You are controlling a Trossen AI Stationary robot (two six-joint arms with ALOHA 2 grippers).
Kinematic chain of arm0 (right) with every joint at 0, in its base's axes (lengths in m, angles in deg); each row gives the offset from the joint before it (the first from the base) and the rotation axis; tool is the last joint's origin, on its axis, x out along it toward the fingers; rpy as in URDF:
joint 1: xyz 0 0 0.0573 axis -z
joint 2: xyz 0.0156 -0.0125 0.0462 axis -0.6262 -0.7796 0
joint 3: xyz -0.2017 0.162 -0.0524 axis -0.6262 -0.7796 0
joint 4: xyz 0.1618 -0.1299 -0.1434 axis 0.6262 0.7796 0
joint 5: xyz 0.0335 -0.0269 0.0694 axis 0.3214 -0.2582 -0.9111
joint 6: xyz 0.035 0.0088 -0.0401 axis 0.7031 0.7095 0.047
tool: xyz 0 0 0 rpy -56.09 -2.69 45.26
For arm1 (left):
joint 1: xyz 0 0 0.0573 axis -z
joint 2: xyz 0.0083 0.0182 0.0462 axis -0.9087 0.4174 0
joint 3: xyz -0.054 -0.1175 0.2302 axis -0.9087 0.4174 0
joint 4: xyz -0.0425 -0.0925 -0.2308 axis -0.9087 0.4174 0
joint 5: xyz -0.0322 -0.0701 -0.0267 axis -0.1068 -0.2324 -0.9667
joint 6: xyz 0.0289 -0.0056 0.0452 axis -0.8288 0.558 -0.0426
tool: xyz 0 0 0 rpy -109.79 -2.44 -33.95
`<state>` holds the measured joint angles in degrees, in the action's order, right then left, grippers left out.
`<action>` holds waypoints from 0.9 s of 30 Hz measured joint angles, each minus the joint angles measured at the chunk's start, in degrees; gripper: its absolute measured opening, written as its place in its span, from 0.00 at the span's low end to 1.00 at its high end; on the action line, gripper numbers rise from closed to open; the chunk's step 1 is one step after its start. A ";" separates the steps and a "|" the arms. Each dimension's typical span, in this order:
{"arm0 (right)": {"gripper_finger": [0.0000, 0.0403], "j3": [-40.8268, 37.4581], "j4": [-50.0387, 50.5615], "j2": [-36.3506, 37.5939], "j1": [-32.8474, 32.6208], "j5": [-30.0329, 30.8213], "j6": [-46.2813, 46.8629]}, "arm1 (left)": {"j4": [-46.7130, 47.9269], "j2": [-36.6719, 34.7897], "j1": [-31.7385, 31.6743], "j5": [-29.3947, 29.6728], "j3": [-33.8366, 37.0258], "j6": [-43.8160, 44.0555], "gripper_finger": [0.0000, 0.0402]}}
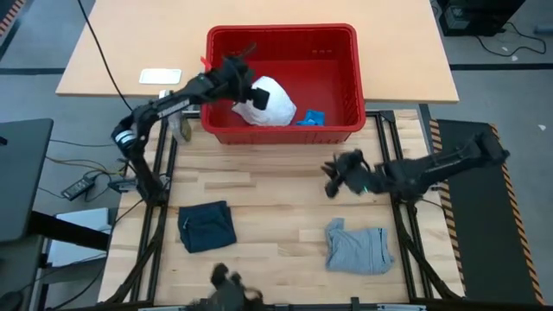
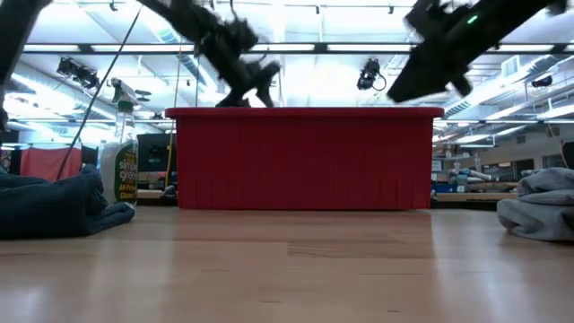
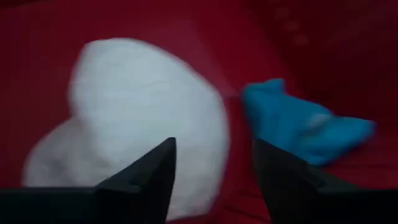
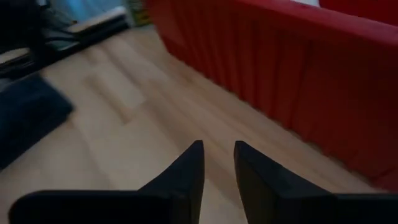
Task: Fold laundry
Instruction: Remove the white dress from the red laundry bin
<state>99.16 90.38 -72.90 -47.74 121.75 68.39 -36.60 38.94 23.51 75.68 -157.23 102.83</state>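
Hovering with jaws apart over the white crinkly cloth (image 1: 270, 102) in the red basket (image 1: 346, 34) at upper centre, the left gripper (image 1: 248, 92) risks snagging the blue cloth (image 1: 311, 117) beside it too, while the right gripper (image 1: 333, 177), empty with fingers narrowly parted, moves at centre right.

White crinkly cloth piece (image 1: 273, 102): bunched, inside the red plastic basket (image 1: 346, 43).
Dark navy cloth piece (image 1: 206, 226): folded, on the table.
Grey cloth piece (image 1: 358, 248): rumpled, on the table.
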 joint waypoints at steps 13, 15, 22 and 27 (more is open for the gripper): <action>0.55 0.09 -10.61 -0.26 29.57 -22.74 -5.36 | -5.52 15.32 -9.19 -14.45 0.02 -1.43 0.74; 0.58 0.15 -10.17 -0.24 32.15 -25.08 -4.71 | -8.40 17.31 -8.60 -18.52 0.02 -0.74 0.69; 0.55 0.04 -11.04 -0.37 37.58 -27.40 -3.48 | -12.04 18.96 -7.12 -22.01 0.00 -1.72 0.11; 0.50 0.04 -12.68 -0.37 38.56 -29.50 -3.83 | -15.94 13.83 -7.45 -24.35 0.09 -2.60 0.10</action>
<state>99.20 77.70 -73.27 -9.18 92.25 64.56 -52.54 52.77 16.05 51.33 -157.15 100.23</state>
